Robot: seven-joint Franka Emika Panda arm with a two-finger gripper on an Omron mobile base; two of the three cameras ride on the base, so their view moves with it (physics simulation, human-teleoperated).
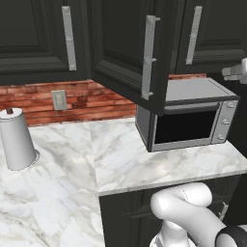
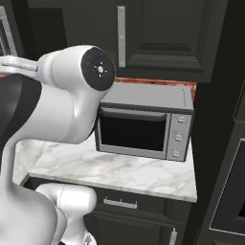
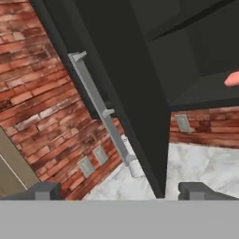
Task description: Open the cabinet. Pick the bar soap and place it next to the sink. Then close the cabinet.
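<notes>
The black cabinet door [image 1: 128, 53] stands swung out over the counter, its long silver bar handle [image 1: 149, 58] facing left. In the hand view I look at the door's [image 3: 135, 93] free edge, with the handle [image 3: 100, 109] on its left face. To the right of the door the cabinet's dark inside shows. A corner of the salmon-pink bar soap [image 3: 232, 79] lies on the shelf at the right border. My gripper [image 3: 120, 191] is open, with nothing between its fingertips [image 3: 44, 190], a short way in front of the door's edge. The hand [image 1: 235, 71] hangs at the right border. The sink is out of view.
A steel microwave [image 1: 188, 120] stands on the white marble counter [image 1: 125, 164] under the open door. A paper towel roll [image 1: 17, 140] stands at the left. A wall outlet [image 1: 59, 100] sits in the brick backsplash. Shut black wall cabinets [image 1: 34, 38] flank the open one. My own arm [image 2: 62, 105] blocks the left of the right base view.
</notes>
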